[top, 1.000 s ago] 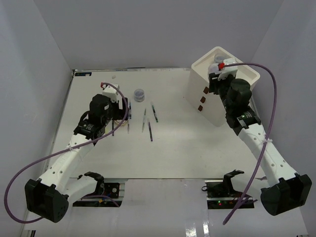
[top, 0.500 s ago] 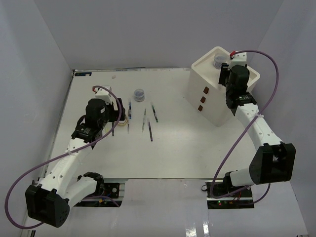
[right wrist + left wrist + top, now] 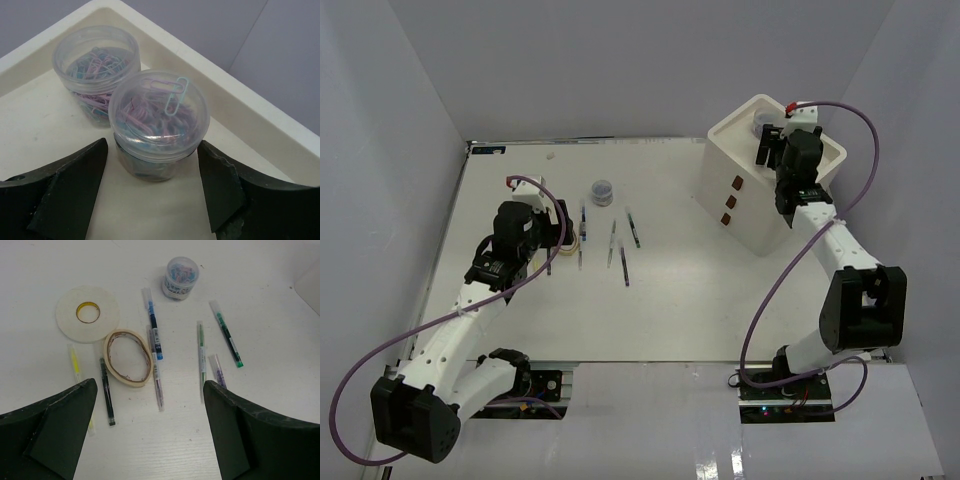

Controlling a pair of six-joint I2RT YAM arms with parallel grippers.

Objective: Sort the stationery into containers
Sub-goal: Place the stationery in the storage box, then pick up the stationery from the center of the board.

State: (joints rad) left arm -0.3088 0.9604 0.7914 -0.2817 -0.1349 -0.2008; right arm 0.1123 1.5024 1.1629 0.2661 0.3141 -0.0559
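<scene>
Lying on the white bench [image 3: 700, 300], between pale walls, are pens [image 3: 155, 332], a tape ring [image 3: 87, 314], a tan loop [image 3: 128, 357] and one clip jar [image 3: 180, 277]. The left gripper [image 3: 150, 385] hangs above them, jaws wide. The drawer box [image 3: 740, 210] stands at the far right; its top tray [image 3: 200, 75] holds a back jar [image 3: 97, 65] and a nearer jar [image 3: 157, 125]. The right gripper [image 3: 152, 145] has its jaws loosely around the nearer jar, not pressing it.

The left arm [image 3: 445, 340] and the right arm [image 3: 845, 255] are white with big black joints. A long purple cable [image 3: 750, 335] loops off each one. The fingers [image 3: 245, 435] are black and chunky.
</scene>
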